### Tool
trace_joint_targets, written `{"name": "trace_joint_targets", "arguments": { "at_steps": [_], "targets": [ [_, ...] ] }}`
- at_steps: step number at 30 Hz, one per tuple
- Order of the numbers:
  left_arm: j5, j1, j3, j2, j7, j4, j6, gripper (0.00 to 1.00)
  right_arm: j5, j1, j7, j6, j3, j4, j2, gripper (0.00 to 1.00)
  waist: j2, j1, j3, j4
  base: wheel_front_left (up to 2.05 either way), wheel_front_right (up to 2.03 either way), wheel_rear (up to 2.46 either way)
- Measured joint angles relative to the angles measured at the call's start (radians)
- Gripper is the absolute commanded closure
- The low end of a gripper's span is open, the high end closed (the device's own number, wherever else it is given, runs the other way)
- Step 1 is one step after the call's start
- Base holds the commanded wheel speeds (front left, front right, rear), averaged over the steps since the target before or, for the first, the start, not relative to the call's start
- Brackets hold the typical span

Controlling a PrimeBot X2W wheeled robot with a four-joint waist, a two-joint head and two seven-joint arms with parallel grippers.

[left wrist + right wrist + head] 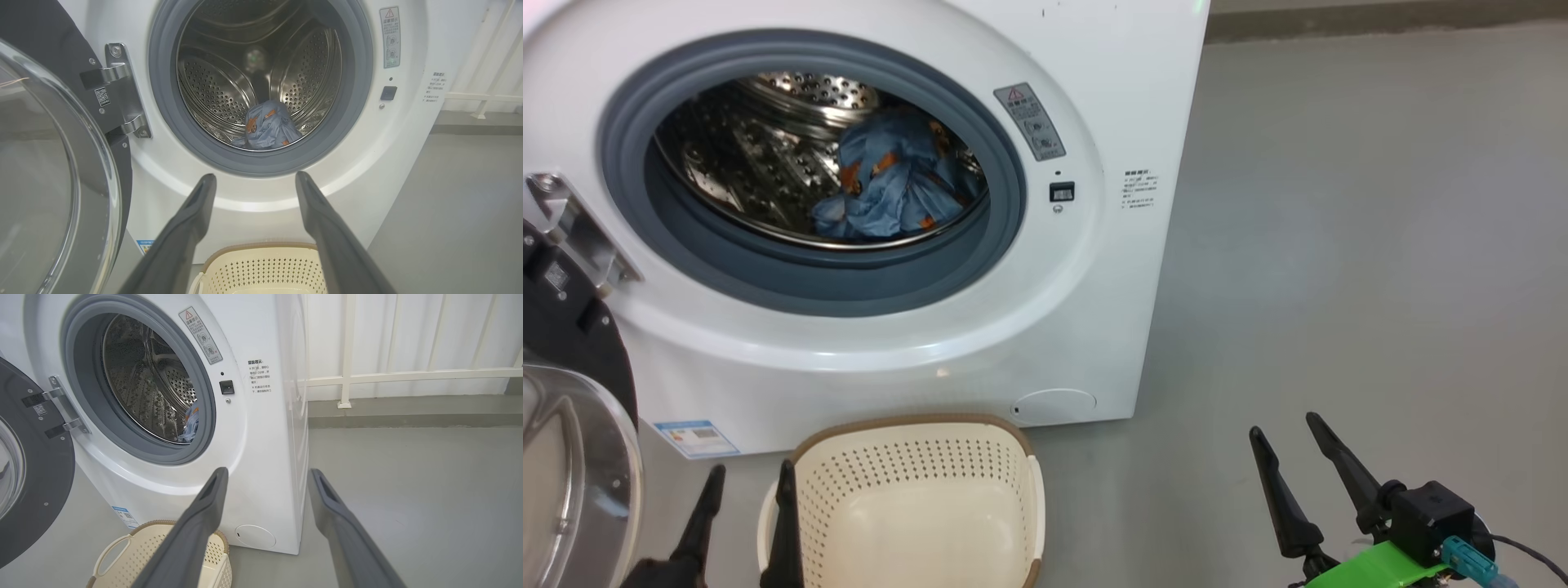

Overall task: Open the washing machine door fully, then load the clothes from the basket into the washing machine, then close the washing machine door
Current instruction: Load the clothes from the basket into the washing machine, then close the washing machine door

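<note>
1. grippers low and near: left gripper (752, 469) and right gripper (1284, 426), jaws spread, holding nothing, loading seemingly done.
2. basket (915, 425) stands empty just before the washing machine (1094, 82).
3. clothes (890, 184) lie in the drum; washing machine door (580, 335) hangs open at the left, not yet closed.

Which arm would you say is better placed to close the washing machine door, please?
Probably the left: the left jaws stand open right beside the washing machine door, which hangs open on that side; the right jaws are beyond the basket, farther off.
</note>
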Motion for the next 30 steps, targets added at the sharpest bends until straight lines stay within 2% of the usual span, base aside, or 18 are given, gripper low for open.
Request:
{"name": "trace_joint_targets", "arguments": {
  "at_steps": [5,10,30],
  "targets": [
    [-0.007,0.04,0.014,-0.003,0.0,-0.025,0.001,0.0,0.0,0.007,0.0,0.0,-0.003,-0.008,-0.003,0.0,0.0,0.0,-0.029,-0.001,0.0,0.0,0.0],
    [-0.007,0.065,0.021,-0.009,0.0,-0.046,0.026,0.0,-0.002,0.026,0.001,0.0,-0.014,-0.017,-0.005,0.0,0.0,0.0,-0.043,-0.004,0.0,0.0,0.0],
    [-0.006,0.074,0.017,-0.017,0.001,-0.054,0.026,0.0,-0.008,0.026,0.003,0.0,-0.023,-0.028,-0.003,0.0,0.0,0.0,-0.044,0.001,0.0,0.0,0.0]
  ]
}}
